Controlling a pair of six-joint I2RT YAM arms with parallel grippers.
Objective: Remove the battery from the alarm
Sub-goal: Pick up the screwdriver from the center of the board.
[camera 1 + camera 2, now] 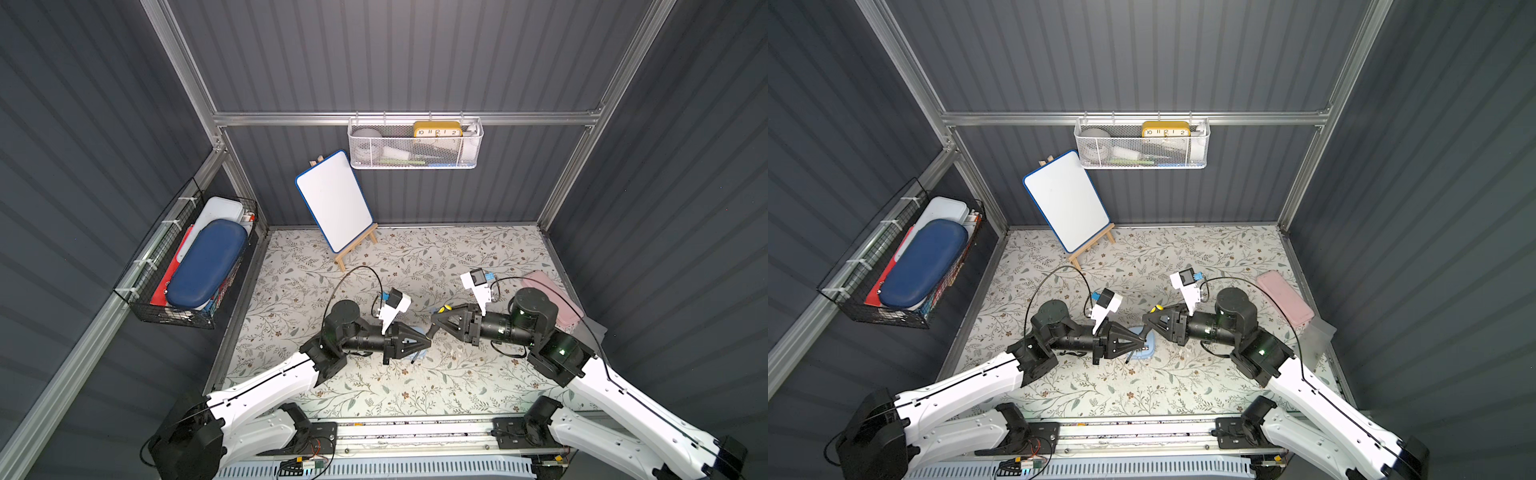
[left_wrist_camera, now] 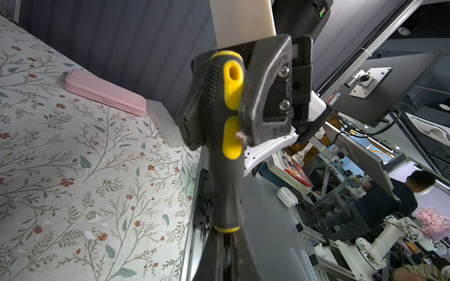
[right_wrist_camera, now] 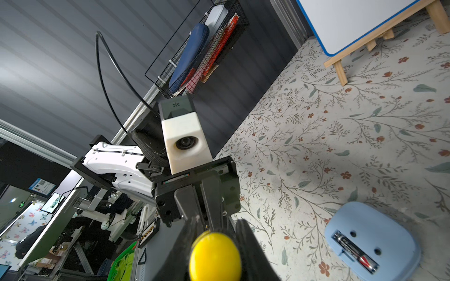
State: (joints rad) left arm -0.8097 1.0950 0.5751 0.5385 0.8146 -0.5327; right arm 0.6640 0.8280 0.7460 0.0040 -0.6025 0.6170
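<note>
There are two arms and two grippers, one screwdriver (image 2: 226,150), one alarm (image 3: 389,228) and one battery (image 3: 353,252). The grippers meet tip to tip over the middle of the floral table (image 1: 374,386), with the black-and-yellow screwdriver passing between them. The left gripper (image 1: 1142,341) is closed tight on the tool's lower end, and the metal shaft pokes out below it. The right gripper (image 1: 1148,320) has its fingers clamped on either side of the upper handle, with the yellow butt showing between them. The pale-blue alarm lies face down on the table, just beneath the left gripper's tip, and neither gripper touches it. The battery is seated in the open slot in the alarm's back. There are two baskets. The white mesh basket (image 1: 415,156) hangs on the far rail. It holds one yellow clock (image 1: 437,129) and a pale rounded thing at its left end; the rest of what is in it is too small to tell. The black wire basket (image 1: 137,291) on the left wall holds one dark-blue case (image 1: 203,266), one white box (image 1: 218,212) and some flat red items. One whiteboard (image 1: 332,199) stands on an easel at the far side. One pink case (image 1: 1283,303) lies on the table at the far right.
</note>
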